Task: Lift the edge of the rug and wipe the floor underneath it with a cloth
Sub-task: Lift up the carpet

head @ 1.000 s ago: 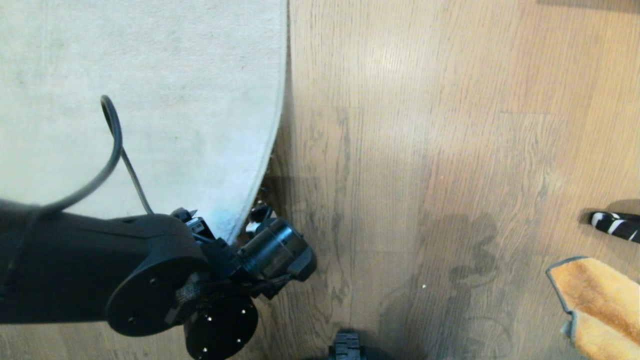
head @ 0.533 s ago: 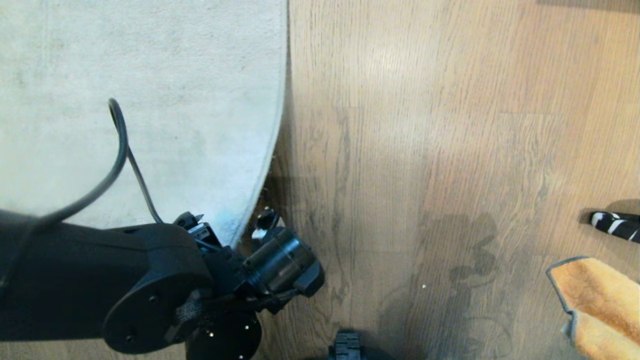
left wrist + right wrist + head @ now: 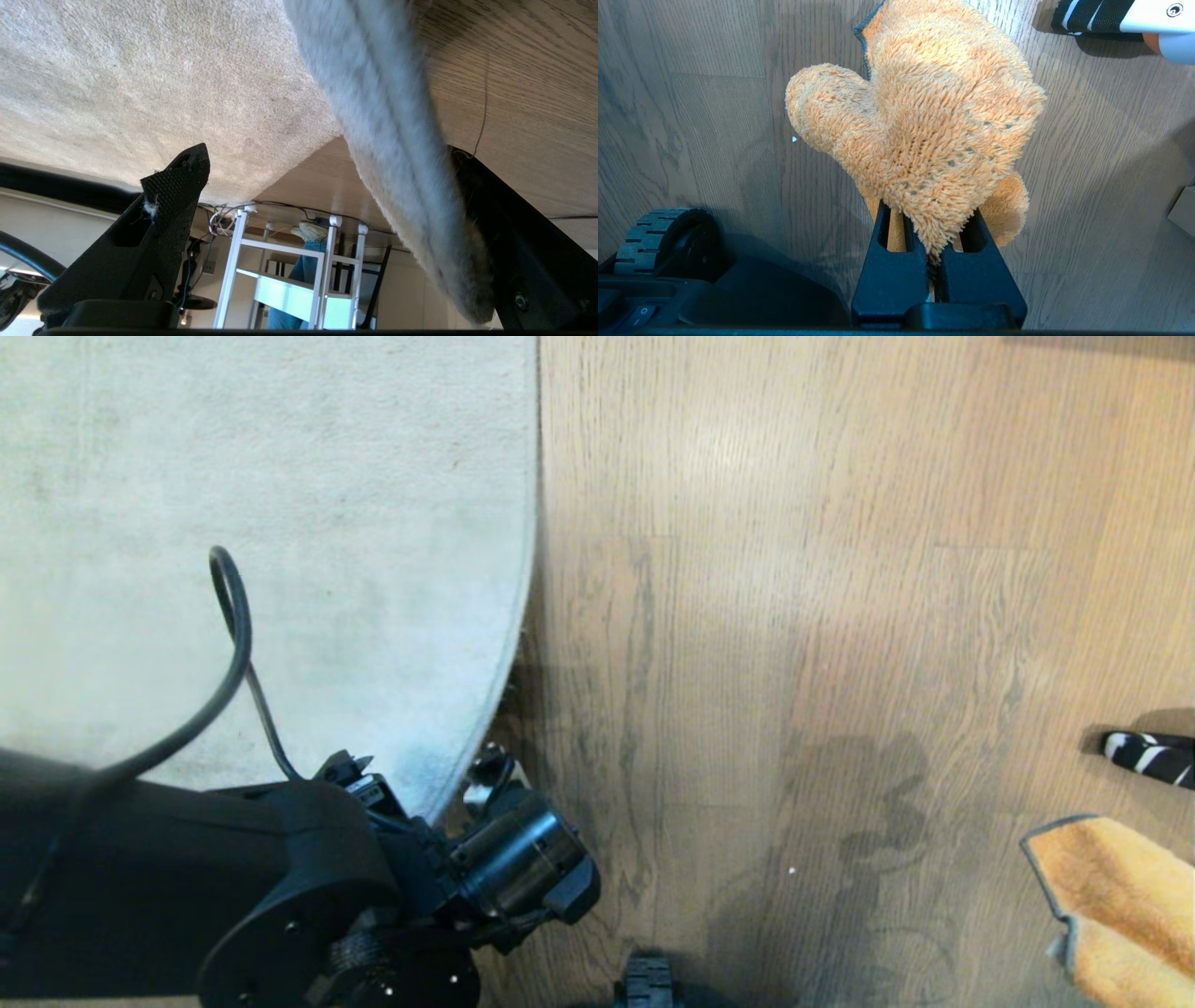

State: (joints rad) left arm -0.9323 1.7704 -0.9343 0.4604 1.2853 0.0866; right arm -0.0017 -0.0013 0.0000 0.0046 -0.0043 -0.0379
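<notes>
Sliding back: left gripper (image 3: 327,186), jaws apart, straddles raised rug edge (image 3: 397,154); not pinched yet. Right gripper (image 3: 931,266) clamps cloth (image 3: 920,126).

Brown wood-grain plank floor (image 3: 840,616) with grey streaks and a soft glare patch; a white metal shelving frame (image 3: 289,275) stands beyond.

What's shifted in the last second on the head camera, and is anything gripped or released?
The left gripper, open astride the grey-beige rug edge, drew slightly back toward the robot; nothing was gripped or released. Unchanged: the right gripper stays shut on the orange fluffy cloth, and the brown wood floor.
</notes>
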